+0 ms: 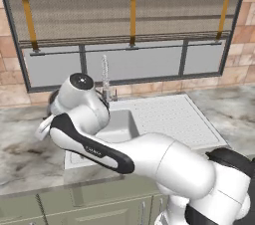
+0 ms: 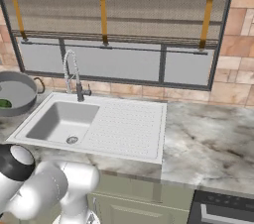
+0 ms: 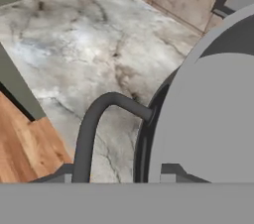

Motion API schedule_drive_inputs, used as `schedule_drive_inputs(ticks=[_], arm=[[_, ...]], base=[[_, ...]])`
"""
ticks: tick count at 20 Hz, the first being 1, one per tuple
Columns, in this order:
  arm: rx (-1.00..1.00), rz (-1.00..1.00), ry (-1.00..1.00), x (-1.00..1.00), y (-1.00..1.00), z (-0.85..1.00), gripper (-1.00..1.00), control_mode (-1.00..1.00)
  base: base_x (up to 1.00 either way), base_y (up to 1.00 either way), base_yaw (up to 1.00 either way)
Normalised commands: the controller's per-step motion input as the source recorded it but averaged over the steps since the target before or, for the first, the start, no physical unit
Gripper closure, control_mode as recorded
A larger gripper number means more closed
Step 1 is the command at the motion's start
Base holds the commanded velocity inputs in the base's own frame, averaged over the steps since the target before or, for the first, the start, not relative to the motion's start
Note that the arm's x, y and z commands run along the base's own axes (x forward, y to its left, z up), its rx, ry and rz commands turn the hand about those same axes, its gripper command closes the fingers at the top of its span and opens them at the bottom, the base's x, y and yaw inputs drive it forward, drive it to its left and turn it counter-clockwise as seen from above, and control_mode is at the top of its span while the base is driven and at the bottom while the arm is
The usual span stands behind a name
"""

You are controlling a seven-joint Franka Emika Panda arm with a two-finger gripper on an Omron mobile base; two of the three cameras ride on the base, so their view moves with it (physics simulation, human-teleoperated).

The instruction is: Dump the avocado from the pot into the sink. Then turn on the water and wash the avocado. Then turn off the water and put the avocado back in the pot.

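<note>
The grey pot (image 2: 16, 90) stands on the counter left of the sink (image 2: 59, 119), and the dark green avocado (image 2: 4, 103) lies inside it near its front. In the hand view the pot (image 3: 213, 119) is close up on the right, with its dark loop handle (image 3: 96, 116) sticking out over the marble. My gripper (image 3: 116, 176) is open; one leg of the handle runs down between its fingertips (image 3: 63, 177), close to the left one. The sink basin (image 1: 119, 125) is partly hidden behind my arm in the left base view.
A tall spring faucet (image 2: 72, 72) stands behind the basin, whose round drain (image 2: 72, 140) sits at the front. The dotted drainboard (image 2: 131, 124) takes up the sink's right half. Marble counter (image 2: 208, 139) extends right, and a brick wall with a window rises behind.
</note>
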Motion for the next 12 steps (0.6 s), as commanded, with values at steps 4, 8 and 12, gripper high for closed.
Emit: schedule_drive_inputs(ticks=[4, 8, 12], arm=[[0.14, 0.07, 0.00, 0.64, 0.18, 0.00, 1.00, -1.00], [0.12, 0.02, 0.00, 0.67, 0.00, 0.05, 1.00, -1.00], [0.10, 0.00, 0.00, 0.63, 0.00, 0.16, 1.00, -1.00]], base=[[0.00, 0.00, 0.00], [0.00, 0.00, 0.00], [0.00, 0.00, 0.00]])
